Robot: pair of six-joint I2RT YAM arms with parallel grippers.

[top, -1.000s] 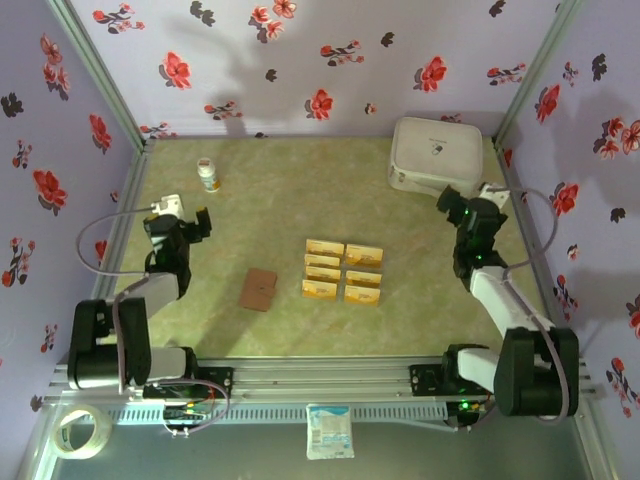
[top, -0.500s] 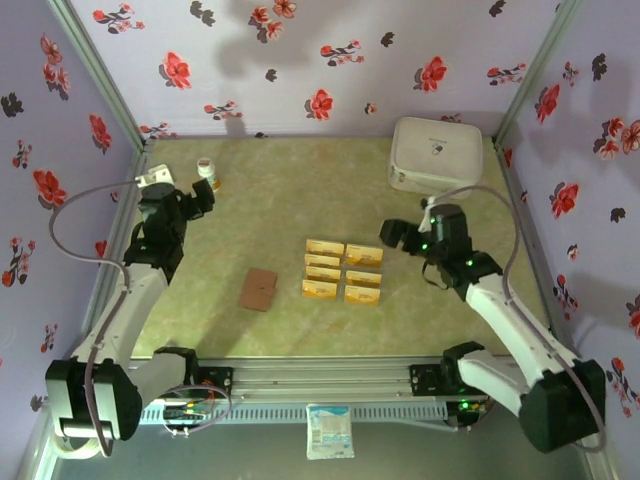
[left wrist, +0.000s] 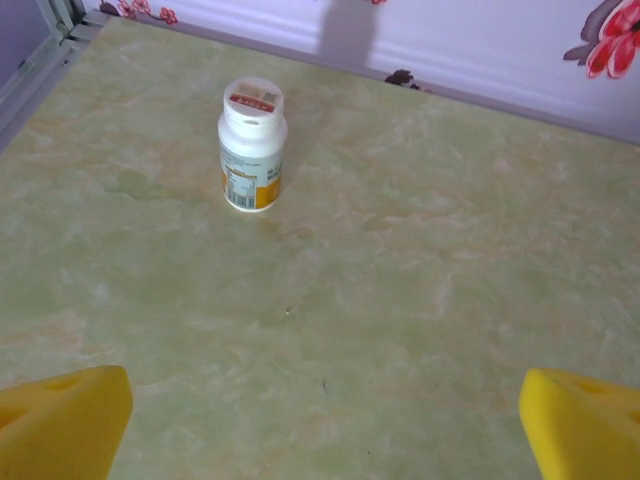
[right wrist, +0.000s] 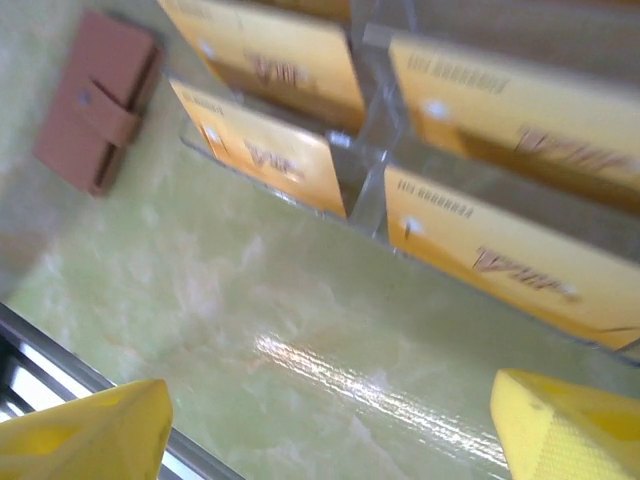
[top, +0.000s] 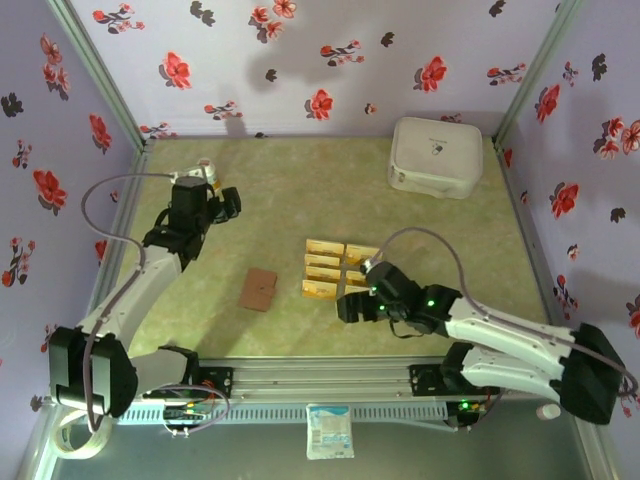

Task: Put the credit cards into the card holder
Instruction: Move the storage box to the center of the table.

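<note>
At mid-table, just short of the credit cards [right wrist: 262, 150], with right gripper [right wrist: 330, 430] spread wide and empty: best to square up on the nearest card's edge and pinch one alone, closed card holder [right wrist: 95, 100] lying apart to the left.

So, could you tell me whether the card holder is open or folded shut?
Folded shut: the card holder lies flat with its strap closed across the front, and no inside shows.
</note>
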